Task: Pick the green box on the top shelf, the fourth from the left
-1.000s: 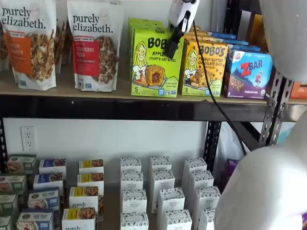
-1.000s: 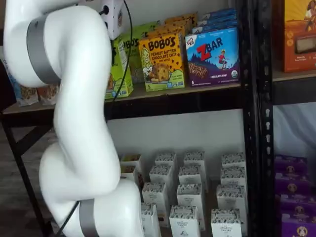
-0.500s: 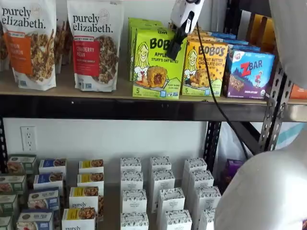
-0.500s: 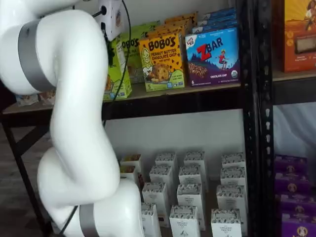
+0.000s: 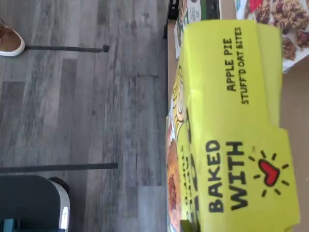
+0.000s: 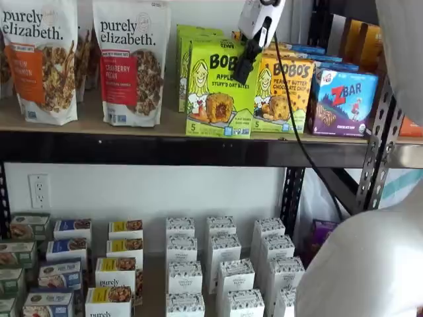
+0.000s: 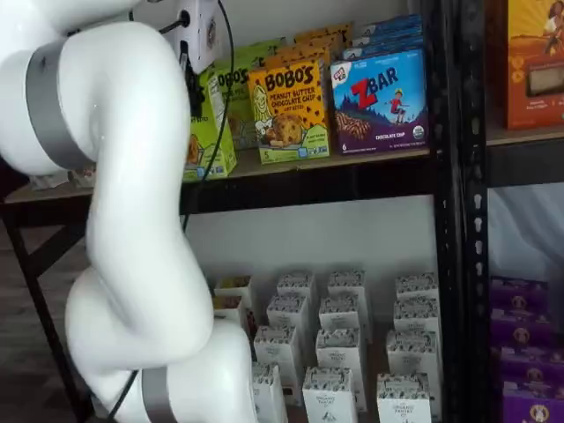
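Arm (image 7: 132,220): glossy white rounded shells w/ grey joint bands, fills the left of a shelf view. Top shelf (image 6: 165,148): long tan wood board w/ thick black metal front beam, on black perforated steel uprights; seen in both shelf views. Granola pouches (image 6: 129,59): soft, crinkled white bags, upright at left of board. Green box (image 6: 221,89): lime-green matte cardboard, rectangular, cartoon girl and filled oat bite printed on front; sits at the board's front edge, forward of the green boxes behind it, just beside the yellow-orange box (image 6: 283,92). In wrist view the green box (image 5: 231,130) takes up most of the frame's right half, flat top panel reading "APPLE PIE STUFF'D OAT BITES" and "BAKED WITH", grey wood-grain floor (image 5: 82,106) beyond it. Blue box (image 6: 344,102): glossy, at far right of row. Gripper (image 6: 244,66): white body, black fingers slanting down onto the green box's upper right corner, closed on it; cable (image 6: 297,132) hangs alongside.
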`<state>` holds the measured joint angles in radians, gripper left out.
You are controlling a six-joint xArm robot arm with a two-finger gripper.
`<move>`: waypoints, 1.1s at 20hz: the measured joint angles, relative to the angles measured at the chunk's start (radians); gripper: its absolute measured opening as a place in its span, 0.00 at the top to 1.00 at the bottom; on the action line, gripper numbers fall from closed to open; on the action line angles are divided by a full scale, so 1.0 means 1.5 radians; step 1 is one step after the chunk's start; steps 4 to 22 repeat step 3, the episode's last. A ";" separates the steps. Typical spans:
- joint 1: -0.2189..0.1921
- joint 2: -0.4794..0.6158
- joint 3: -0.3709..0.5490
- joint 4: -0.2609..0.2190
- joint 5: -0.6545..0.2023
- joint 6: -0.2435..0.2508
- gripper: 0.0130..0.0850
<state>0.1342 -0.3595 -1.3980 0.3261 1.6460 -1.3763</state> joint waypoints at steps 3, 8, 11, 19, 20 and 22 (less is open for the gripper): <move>-0.003 -0.009 0.011 0.000 -0.006 -0.003 0.83; -0.003 -0.009 0.011 0.000 -0.006 -0.003 0.83; -0.003 -0.009 0.011 0.000 -0.006 -0.003 0.83; -0.003 -0.009 0.011 0.000 -0.006 -0.003 0.83; -0.003 -0.009 0.011 0.000 -0.006 -0.003 0.83; -0.003 -0.009 0.011 0.000 -0.006 -0.003 0.83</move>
